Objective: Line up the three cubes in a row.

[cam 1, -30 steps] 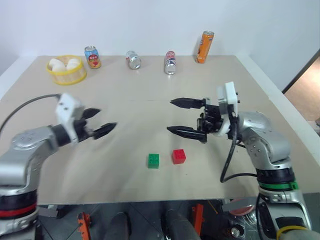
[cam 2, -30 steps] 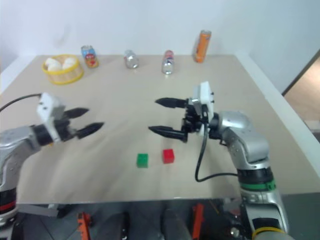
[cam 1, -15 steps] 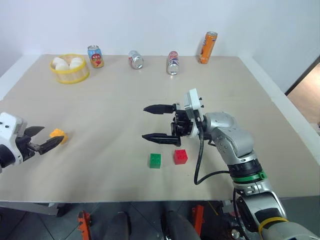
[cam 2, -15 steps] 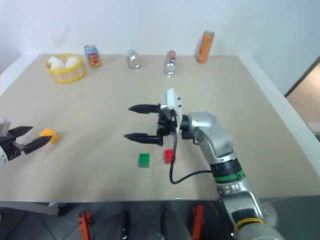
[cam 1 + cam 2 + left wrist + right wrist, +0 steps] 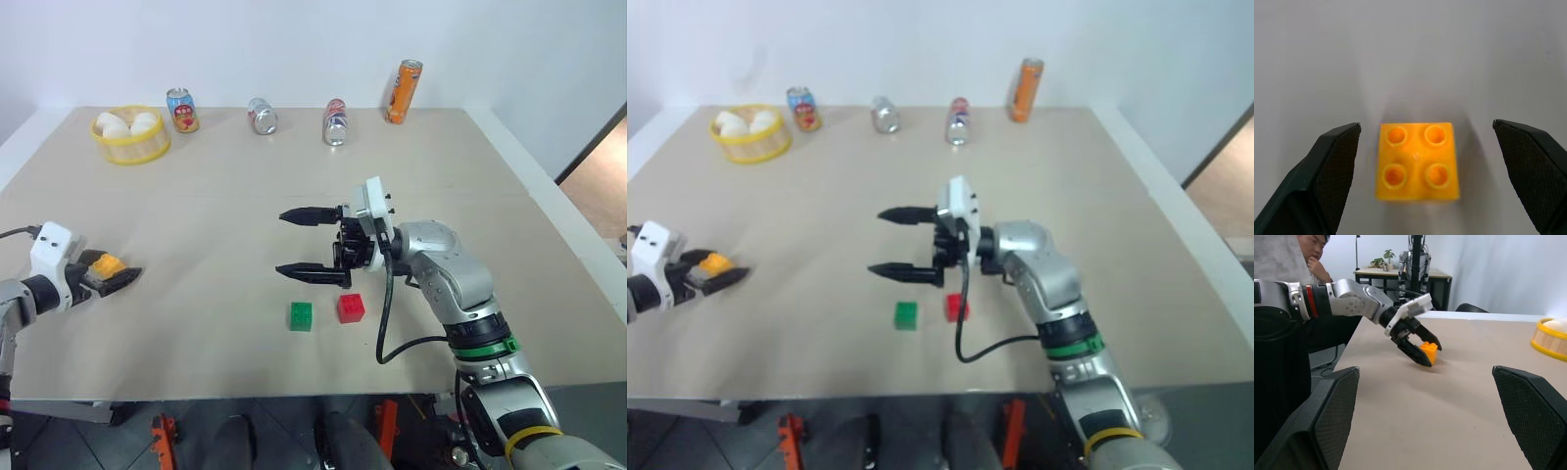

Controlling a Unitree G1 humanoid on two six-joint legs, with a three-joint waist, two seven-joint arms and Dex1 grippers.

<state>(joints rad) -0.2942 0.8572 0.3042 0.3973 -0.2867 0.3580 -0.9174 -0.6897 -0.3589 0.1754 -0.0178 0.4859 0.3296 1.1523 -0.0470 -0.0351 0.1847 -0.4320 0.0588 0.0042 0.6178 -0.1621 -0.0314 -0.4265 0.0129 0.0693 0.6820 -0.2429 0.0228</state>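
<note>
While both pincers gape, the left pincer [image 5: 116,277] straddles the studded, seemingly plastic orange-yellow cube [image 5: 1418,161].

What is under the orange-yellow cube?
Bare table. The orange-yellow cube sits flat on it, studs up, between the open left gripper fingers; its underside is covered.

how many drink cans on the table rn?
4, all along the far edge: blue can by the egg basket, silver can, red-and-silver can, tall orange can farthest right. None looks hidden.

orange cube [image 5: 1418,162], green cube [image 5: 301,315], red cube [image 5: 351,307]
</note>
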